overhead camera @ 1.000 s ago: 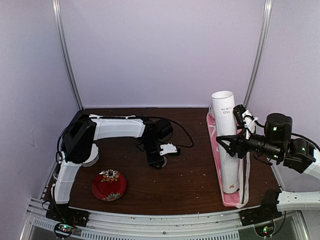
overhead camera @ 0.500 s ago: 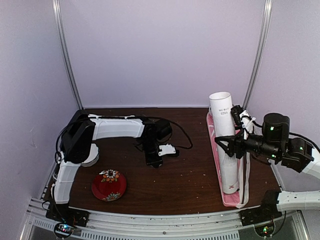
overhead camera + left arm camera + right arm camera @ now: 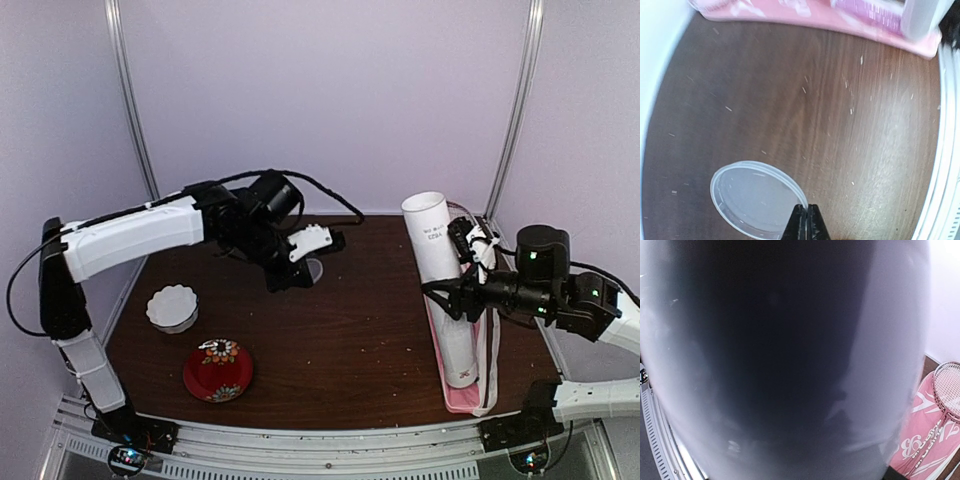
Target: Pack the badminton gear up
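Note:
My left gripper (image 3: 306, 268) is raised above the table's middle back and shut on the rim of a clear round lid (image 3: 752, 200); its fingertips (image 3: 807, 215) pinch the lid's edge. My right gripper (image 3: 452, 298) is shut on the long white tube (image 3: 440, 260), which leans with its open top to the left and its lower end on the pink bag (image 3: 462, 398). The tube (image 3: 780, 360) fills the right wrist view. A racquet head (image 3: 946, 385) lies on the pink bag (image 3: 925, 440) there. No shuttlecocks are in view.
A white scalloped bowl (image 3: 172, 307) stands at the left. A red floral plate (image 3: 218, 370) lies at the front left. The pink bag (image 3: 840, 27) runs along the table's right side. Walls and metal posts close in the back and sides.
My left arm has risen off the table and swung back with the lid, uncovering the white bowl. The tube's top has tilted further left in my right gripper.

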